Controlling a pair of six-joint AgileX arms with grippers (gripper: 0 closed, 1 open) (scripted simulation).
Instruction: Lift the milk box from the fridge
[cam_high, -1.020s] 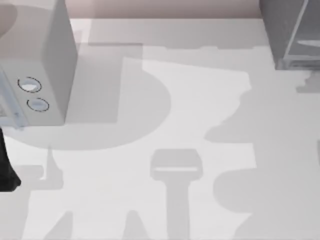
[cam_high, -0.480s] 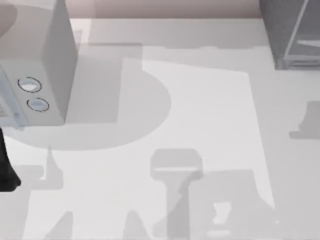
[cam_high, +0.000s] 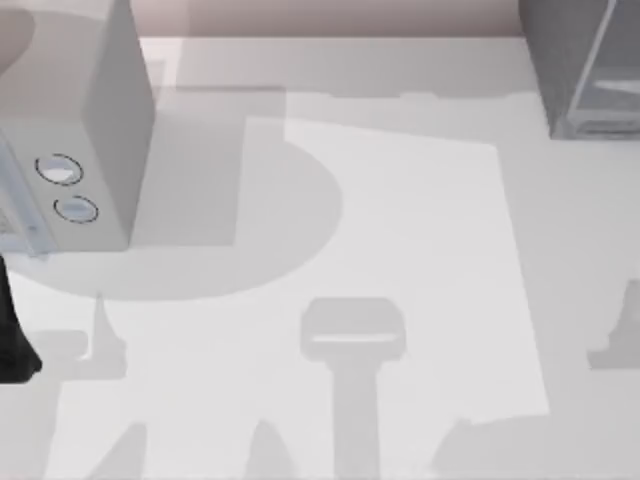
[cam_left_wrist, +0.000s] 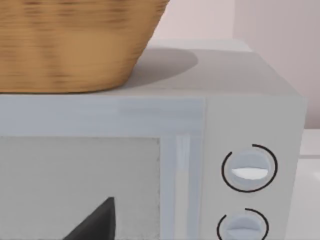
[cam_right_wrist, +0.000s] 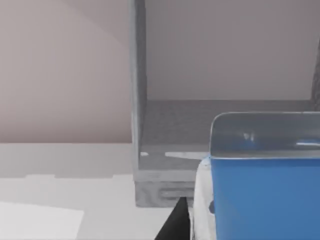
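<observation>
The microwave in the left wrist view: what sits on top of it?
A woven wicker basket rests on the microwave's top. The basket's inside cannot be seen from this angle.

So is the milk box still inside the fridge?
Out. In the right wrist view the milk box sits close to the camera, the fridge standing open behind it.

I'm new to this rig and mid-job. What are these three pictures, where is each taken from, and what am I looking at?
It is a two-armed AgileX robot at a white table. The top view looks straight down: a light grey box with two dials at the left, the dark grey fridge at the far right. The left wrist camera faces that dial box, with a wicker basket on top. The right wrist camera faces the open fridge, with the blue-and-white milk box close before the lens, seemingly carried.
</observation>
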